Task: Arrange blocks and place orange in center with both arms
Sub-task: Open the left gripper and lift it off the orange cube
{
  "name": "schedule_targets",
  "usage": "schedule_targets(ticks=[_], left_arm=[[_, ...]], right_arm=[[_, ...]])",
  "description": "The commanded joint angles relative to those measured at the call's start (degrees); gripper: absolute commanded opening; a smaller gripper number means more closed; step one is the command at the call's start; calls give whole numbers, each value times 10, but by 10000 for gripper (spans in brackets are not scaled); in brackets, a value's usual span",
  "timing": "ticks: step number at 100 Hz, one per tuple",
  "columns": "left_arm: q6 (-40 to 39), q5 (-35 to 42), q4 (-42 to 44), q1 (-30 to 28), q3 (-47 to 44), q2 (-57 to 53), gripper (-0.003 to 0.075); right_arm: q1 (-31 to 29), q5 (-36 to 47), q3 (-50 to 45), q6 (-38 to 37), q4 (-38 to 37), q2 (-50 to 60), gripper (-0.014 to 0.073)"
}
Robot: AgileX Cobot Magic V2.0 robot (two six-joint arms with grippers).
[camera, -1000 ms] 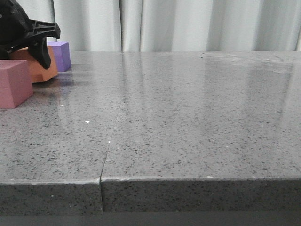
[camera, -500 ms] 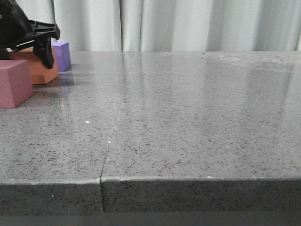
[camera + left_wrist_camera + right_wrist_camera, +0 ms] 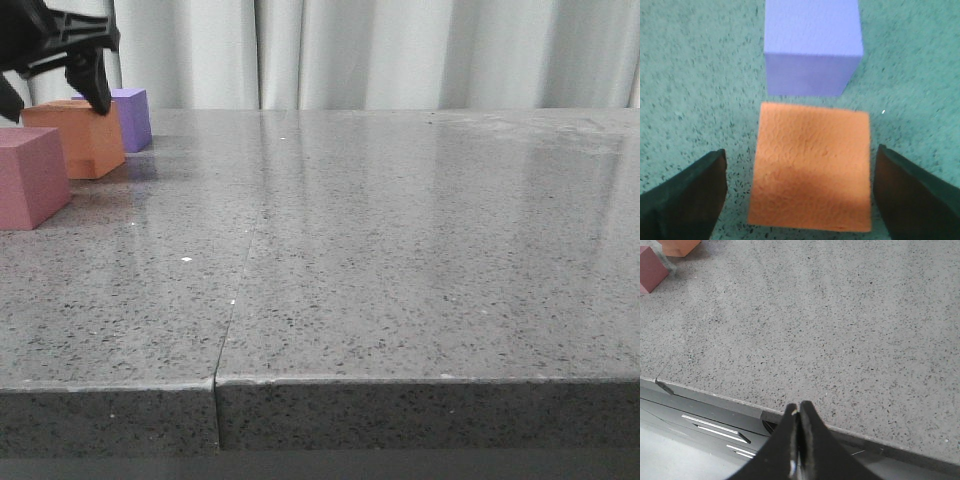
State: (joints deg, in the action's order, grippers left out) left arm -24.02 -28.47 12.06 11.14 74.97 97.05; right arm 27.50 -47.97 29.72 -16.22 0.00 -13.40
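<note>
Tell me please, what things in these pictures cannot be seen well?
- Pink-red cube: cut by the picture edge in the front view.
- Purple cube: partly behind the orange cube there.
- Left gripper: body beyond the frame edge.
- Right gripper: absent from the front view.

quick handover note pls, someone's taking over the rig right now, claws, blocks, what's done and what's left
Left claw: open, raised above the orange cube, holding nothing.
Right claw: shut, empty, hanging near the table's front edge, away from the blocks.
Blocks: all three at the far left of the table, in a line running away from the robot: pink-red cube nearest, orange in the middle, purple cube farthest.
Done: orange sits between the other two.
Left: check spacing and alignment; pull the left arm clear.
</note>
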Motion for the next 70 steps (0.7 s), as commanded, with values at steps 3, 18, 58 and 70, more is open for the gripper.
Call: schedule_targets(ticks=[3, 18, 58, 70], left_arm=[[-4, 37, 4, -1, 17, -46, 532], [-4, 37, 4, 0, 17, -68, 433], [-3, 34, 4, 3, 16, -106, 20], [-3, 36, 4, 3, 10, -127, -20]], right_arm=[[-2, 41, 12, 6, -5, -5, -67], [-2, 41, 12, 6, -5, -5, -67], [-2, 41, 12, 6, -5, -5, -67], [-2, 41, 12, 6, -5, -5, -67]])
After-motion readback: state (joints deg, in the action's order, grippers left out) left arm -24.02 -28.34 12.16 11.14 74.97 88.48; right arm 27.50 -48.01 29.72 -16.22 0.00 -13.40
